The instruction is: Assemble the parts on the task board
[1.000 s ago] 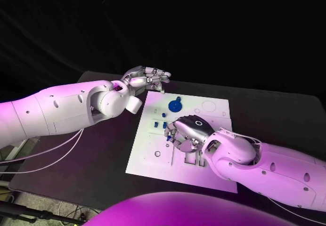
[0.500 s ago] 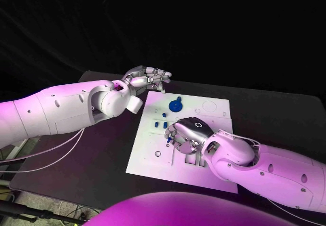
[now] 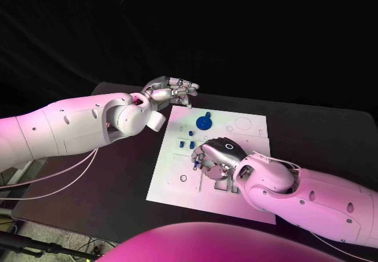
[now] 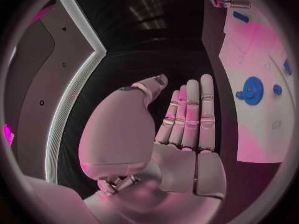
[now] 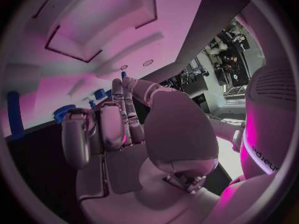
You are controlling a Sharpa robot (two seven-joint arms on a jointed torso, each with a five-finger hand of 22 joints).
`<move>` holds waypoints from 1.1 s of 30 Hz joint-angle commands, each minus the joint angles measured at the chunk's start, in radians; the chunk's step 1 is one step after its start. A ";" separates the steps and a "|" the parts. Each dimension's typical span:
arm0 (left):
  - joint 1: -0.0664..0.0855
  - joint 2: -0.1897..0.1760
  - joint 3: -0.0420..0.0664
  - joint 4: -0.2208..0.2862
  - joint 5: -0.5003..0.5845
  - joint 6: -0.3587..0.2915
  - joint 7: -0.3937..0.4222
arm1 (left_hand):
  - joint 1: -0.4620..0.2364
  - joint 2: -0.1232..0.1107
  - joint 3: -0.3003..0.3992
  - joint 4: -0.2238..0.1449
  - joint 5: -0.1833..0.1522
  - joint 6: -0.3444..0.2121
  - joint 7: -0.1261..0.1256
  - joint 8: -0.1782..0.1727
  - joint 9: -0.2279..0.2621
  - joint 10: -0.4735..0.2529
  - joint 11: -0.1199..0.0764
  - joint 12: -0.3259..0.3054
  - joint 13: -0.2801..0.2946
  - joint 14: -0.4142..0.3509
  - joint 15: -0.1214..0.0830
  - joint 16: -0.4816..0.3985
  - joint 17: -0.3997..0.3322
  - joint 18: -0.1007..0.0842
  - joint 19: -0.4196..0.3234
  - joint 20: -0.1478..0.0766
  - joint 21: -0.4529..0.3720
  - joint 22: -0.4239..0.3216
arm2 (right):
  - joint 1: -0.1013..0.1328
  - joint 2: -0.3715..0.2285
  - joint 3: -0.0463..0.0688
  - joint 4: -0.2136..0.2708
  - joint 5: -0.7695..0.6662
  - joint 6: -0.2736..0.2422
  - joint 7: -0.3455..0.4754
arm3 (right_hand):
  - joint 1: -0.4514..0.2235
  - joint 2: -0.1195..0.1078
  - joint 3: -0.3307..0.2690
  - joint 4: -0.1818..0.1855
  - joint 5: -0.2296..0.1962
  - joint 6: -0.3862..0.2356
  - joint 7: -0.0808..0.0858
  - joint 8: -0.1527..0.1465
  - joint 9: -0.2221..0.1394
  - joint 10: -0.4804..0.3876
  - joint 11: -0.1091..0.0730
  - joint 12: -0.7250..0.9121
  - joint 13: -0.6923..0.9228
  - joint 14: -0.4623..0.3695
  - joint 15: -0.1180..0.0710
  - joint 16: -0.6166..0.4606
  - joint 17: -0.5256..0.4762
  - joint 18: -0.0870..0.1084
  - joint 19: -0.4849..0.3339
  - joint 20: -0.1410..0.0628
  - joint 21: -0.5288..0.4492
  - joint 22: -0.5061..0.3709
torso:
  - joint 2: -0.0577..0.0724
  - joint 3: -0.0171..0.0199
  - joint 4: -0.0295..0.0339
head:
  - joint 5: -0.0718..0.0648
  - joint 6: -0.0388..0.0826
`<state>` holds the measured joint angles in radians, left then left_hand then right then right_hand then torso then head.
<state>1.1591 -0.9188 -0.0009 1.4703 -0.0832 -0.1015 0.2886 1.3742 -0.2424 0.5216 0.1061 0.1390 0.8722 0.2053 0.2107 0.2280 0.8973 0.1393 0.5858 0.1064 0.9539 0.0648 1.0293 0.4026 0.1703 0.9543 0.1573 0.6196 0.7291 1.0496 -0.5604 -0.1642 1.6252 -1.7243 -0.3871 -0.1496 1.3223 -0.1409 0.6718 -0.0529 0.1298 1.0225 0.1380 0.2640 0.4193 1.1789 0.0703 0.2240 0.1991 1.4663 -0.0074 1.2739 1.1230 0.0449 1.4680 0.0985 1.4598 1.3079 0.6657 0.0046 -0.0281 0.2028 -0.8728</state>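
The white task board (image 3: 177, 191) lies in the middle of the black table. A blue gear (image 3: 205, 121) stands near its far edge, and it shows again as the gear (image 4: 252, 90) beside the left hand. Two small blue pegs (image 3: 185, 144) stand left of centre. My right hand (image 3: 217, 158) is bent down over the board's middle, its thumb and a finger meeting on a small blue part (image 3: 194, 161). In the right wrist view the other fingers (image 5: 102, 127) curl in. My left hand (image 3: 169, 88) hovers beyond the board's far left corner, holding nothing, with its fingers (image 4: 190, 114) straight.
Rectangular slots (image 3: 224, 184) are cut in the board just under my right wrist, and round holes (image 3: 242, 124) lie at its far right. My right forearm (image 3: 307, 196) crosses the board's right edge. Black table (image 3: 315, 131) surrounds the board.
My right hand has crept slightly toward the board's near edge, the small blue part going with its fingertips. The left hand and the gear have stayed put.
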 commanded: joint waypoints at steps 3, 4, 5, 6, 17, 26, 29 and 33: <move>0.001 0.000 0.001 0.002 0.000 0.002 0.006 | -0.001 0.004 -0.005 0.000 -0.001 -0.006 -0.001 -0.004 -0.001 -0.006 -0.001 0.002 0.001 -0.002 0.006 -0.004 -0.001 0.011 0.002 0.005 -0.004 -0.001 | -0.003 0.003 -0.001 -0.004 -0.016 0.023 0.003 | -0.005 0.003 -0.001 -0.007 0.004 0.000 0.004 0.005 0.002 0.004 -0.003 0.005 0.001 0.021 -0.005 0.001 0.000 -0.014 0.035 -0.006 -0.004 0.194 | 0.001 -0.0006 -0.0001 | 0.002 0.000; 0.001 0.000 0.001 0.003 0.000 0.002 0.006 | -0.001 0.004 -0.005 0.000 -0.001 -0.006 -0.001 -0.004 -0.001 -0.006 -0.001 0.002 0.001 -0.002 0.006 -0.004 -0.001 0.011 0.002 0.005 -0.004 -0.001 | -0.003 0.004 -0.001 -0.005 -0.016 0.023 0.003 | -0.005 0.003 -0.001 -0.007 0.004 0.000 0.004 0.005 0.002 0.004 -0.003 0.005 0.001 0.021 -0.005 0.001 0.000 -0.014 0.035 -0.006 -0.004 0.194 | 0.000 -0.0005 -0.0001 | 0.003 0.000; 0.001 0.000 0.001 0.003 0.000 0.002 0.006 | -0.001 0.004 -0.005 0.000 -0.001 -0.006 -0.001 -0.004 -0.001 -0.006 -0.001 0.002 0.001 -0.002 0.006 -0.004 -0.001 0.011 0.002 0.005 -0.004 -0.001 | -0.004 0.005 -0.002 -0.005 -0.016 0.024 0.004 | -0.005 0.003 -0.001 -0.007 0.004 0.000 0.004 0.005 0.002 0.004 -0.003 0.005 0.001 0.021 -0.005 0.001 0.000 -0.014 0.035 -0.006 -0.004 0.194 | 0.000 -0.0005 -0.0002 | 0.003 0.000; 0.001 0.000 0.001 0.003 0.000 0.002 0.006 | -0.001 0.004 -0.005 0.000 -0.001 -0.006 -0.001 -0.004 -0.001 -0.006 -0.001 0.002 0.001 -0.002 0.006 -0.004 -0.001 0.011 0.002 0.005 -0.004 -0.001 | -0.005 0.006 -0.002 -0.005 -0.016 0.025 0.004 | -0.005 0.003 -0.001 -0.007 0.004 0.000 0.004 0.005 0.002 0.004 -0.003 0.005 0.001 0.021 -0.005 0.001 0.000 -0.014 0.035 -0.006 -0.004 0.194 | 0.000 -0.0003 -0.0001 | 0.004 0.000; 0.001 -0.003 0.001 0.002 0.000 0.005 0.003 | -0.001 0.004 -0.005 0.000 -0.001 -0.006 -0.001 -0.004 -0.001 -0.006 -0.001 0.002 0.001 -0.002 0.006 -0.004 -0.001 0.011 0.002 0.005 -0.004 -0.001 | -0.009 0.006 -0.003 -0.009 -0.016 0.040 0.003 | -0.007 0.003 -0.001 -0.007 0.004 0.001 0.004 0.005 0.002 0.004 -0.003 0.005 0.001 0.021 -0.005 0.000 -0.001 -0.014 0.035 -0.006 -0.004 0.194 | -0.001 -0.0001 -0.0005 | 0.005 0.000; 0.001 -0.004 0.001 0.003 0.000 0.007 0.002 | 0.001 0.005 -0.007 0.000 0.000 -0.007 -0.001 -0.004 -0.001 -0.008 -0.001 0.003 0.002 -0.003 0.006 -0.004 -0.001 0.011 0.003 0.006 -0.007 -0.003 | -0.011 0.014 -0.006 -0.021 -0.020 0.058 -0.010 | -0.008 0.004 -0.002 -0.007 0.004 0.000 0.004 0.005 0.003 0.004 -0.003 0.004 0.001 0.021 -0.005 0.000 -0.002 -0.013 0.035 -0.006 -0.005 0.193 | -0.001 0.0004 0.0001 | 0.005 0.000; 0.001 -0.004 0.001 0.003 0.000 0.009 0.002 | 0.001 0.005 -0.007 0.000 0.000 -0.007 -0.001 -0.004 -0.001 -0.008 -0.001 0.003 0.002 -0.003 0.006 -0.004 -0.001 0.011 0.003 0.006 -0.007 -0.003 | -0.018 0.020 -0.007 -0.028 -0.025 0.059 -0.014 | -0.009 0.004 -0.002 -0.007 0.004 0.000 0.005 0.005 0.003 0.004 -0.002 0.004 0.001 0.020 -0.005 -0.002 -0.005 -0.013 0.033 -0.006 -0.007 0.192 | 0.000 -0.0002 -0.0001 | 0.004 0.000; 0.001 -0.004 0.001 0.003 0.000 0.009 0.002 | 0.001 0.005 -0.007 0.001 0.000 -0.007 -0.001 -0.004 -0.002 -0.008 -0.001 0.003 0.002 -0.003 0.006 -0.004 -0.001 0.011 0.003 0.006 -0.008 -0.003 | -0.025 0.027 -0.007 -0.032 -0.027 0.060 -0.014 | -0.009 0.004 -0.002 -0.007 0.004 0.000 0.005 0.005 0.003 0.004 -0.002 0.004 0.001 0.020 -0.005 -0.002 -0.005 -0.013 0.033 -0.006 -0.007 0.192 | 0.000 -0.0006 0.0002 | 0.004 0.000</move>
<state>1.1591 -0.9240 -0.0009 1.4714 -0.0832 -0.1011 0.2863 1.3742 -0.2424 0.5216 0.1061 0.1390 0.8723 0.2053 0.2107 0.2280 0.8973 0.1393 0.5858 0.1075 0.9539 0.0648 1.0292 0.4028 0.1702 0.9543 0.1573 0.6157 0.7272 1.0298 -0.5348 -0.1676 1.5974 -1.7332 -0.3604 -0.1527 1.3223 -0.1410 0.6718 -0.0528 0.1288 1.0191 0.1382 0.2640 0.4201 1.1814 0.0762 0.2244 0.2006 1.4663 -0.0074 1.2738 1.1191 0.0453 1.4679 0.0985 1.4562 1.3075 0.6653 0.0046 -0.0282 0.2070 -0.8728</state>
